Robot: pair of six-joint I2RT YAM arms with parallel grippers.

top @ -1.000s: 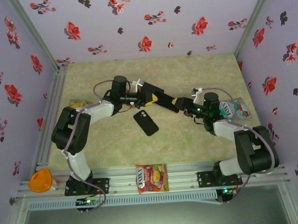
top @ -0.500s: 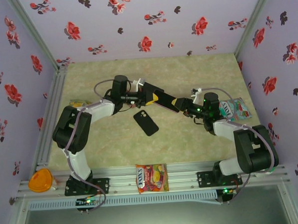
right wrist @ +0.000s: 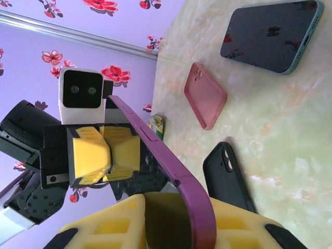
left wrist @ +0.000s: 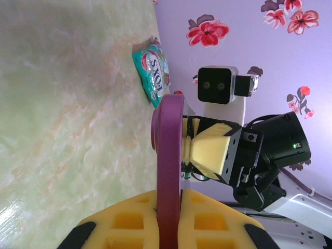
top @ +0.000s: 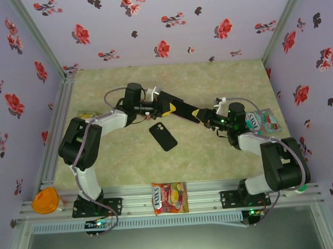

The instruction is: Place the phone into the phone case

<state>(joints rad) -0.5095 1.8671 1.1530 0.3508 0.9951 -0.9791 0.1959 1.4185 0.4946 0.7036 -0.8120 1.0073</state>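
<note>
Right wrist: right claw [right wrist: 179, 228] pinches purple case [right wrist: 155, 145] at near end; left claw [right wrist: 108, 150] clamps far end, aloft. Beyond purple case, phone [right wrist: 267, 33] flat on counter [right wrist: 290, 129]. Purple case likely light, bendy; phone stiff, slick, so grip by long edges.

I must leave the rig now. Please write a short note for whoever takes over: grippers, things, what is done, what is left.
Left gripper: shut on one end of the purple case, held off the table.
Right gripper: fingers on both sides of its other end; firm grip not confirmed.
Other phone: screen up on the table, near a pink case; a black case lies there too.
Done: purple case lifted. Left: set it down, with the phone already in it.
</note>
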